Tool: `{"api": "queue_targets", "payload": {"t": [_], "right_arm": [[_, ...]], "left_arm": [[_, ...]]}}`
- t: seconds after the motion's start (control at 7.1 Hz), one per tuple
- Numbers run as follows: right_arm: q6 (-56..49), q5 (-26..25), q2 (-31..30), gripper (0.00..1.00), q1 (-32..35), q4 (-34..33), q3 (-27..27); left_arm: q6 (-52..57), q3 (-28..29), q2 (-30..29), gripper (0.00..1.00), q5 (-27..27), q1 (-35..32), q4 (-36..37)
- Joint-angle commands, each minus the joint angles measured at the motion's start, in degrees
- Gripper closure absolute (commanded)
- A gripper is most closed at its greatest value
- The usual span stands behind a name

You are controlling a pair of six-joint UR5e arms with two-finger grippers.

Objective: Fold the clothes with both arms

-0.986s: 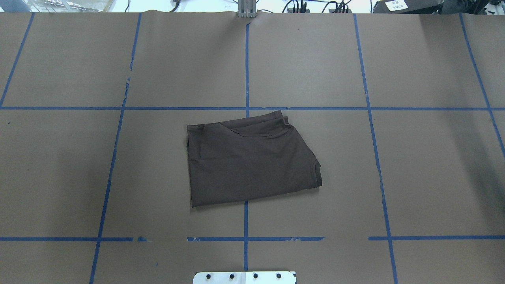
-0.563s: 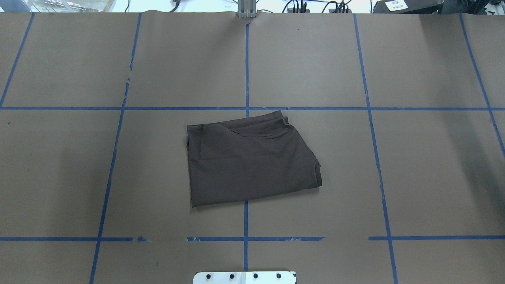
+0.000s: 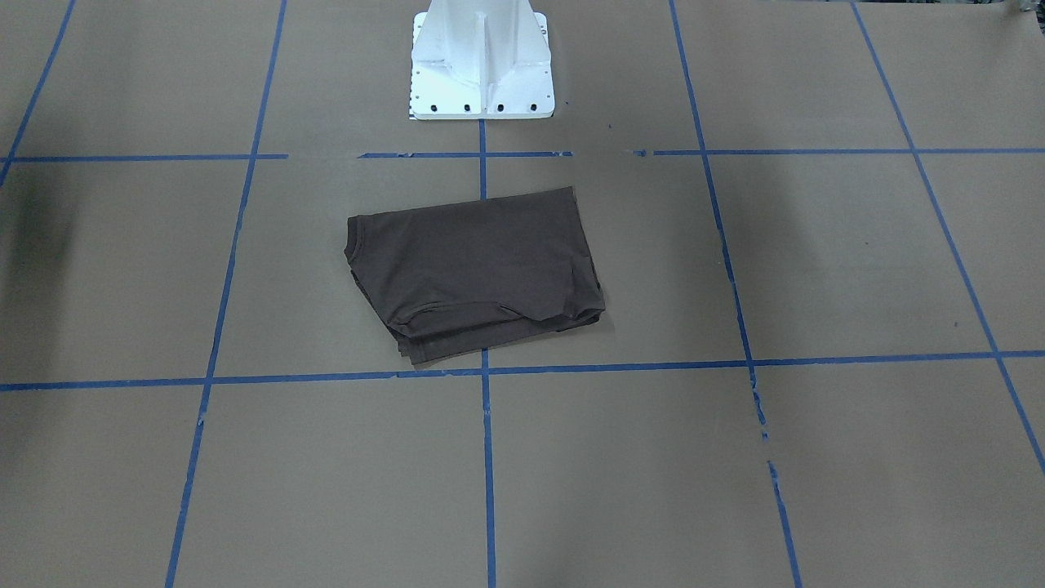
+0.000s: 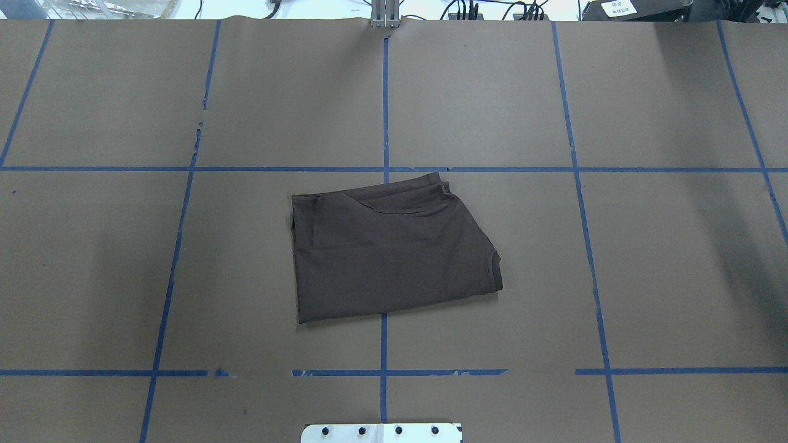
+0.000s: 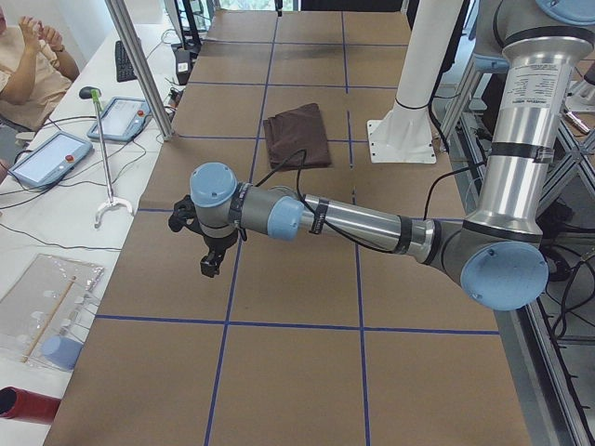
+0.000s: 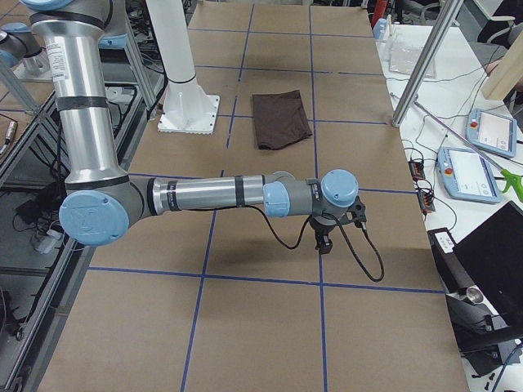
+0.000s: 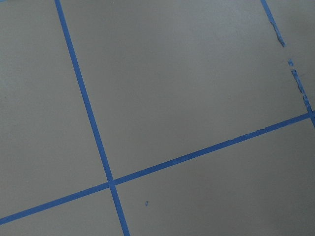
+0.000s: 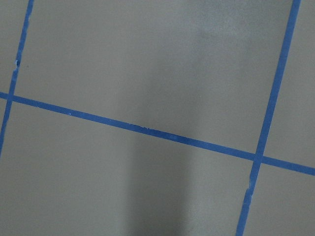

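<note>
As the folded brown T-shirt (image 4: 394, 252) at table (image 4: 615, 277) centre looks limp and light, pinch all layers at one edge; left gripper (image 5: 210, 263), right gripper (image 6: 322, 242): both open and empty.

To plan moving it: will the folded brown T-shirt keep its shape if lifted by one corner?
Probably not: the T-shirt lies in soft, loose layers, so it likely droops and unfolds. Pushed, its uneven stacked edges may bunch.

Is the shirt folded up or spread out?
Folded: the shirt is a compact rectangle with stacked layers showing at one edge.
</note>
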Motion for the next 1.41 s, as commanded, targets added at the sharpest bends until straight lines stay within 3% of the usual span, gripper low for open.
{"api": "queue_targets", "payload": {"t": [0.0, 1.27], "right_arm": [[-0.07, 0.06, 0.12, 0.00, 0.00, 0.00, 0.13], [-0.07, 0.06, -0.76, 0.00, 0.00, 0.00, 0.48]], "left_arm": [[0.00, 0.07, 0.00, 0.00, 0.12, 0.01, -0.36], [0.00, 0.07, 0.00, 0.00, -0.15, 0.44, -0.36]]}}
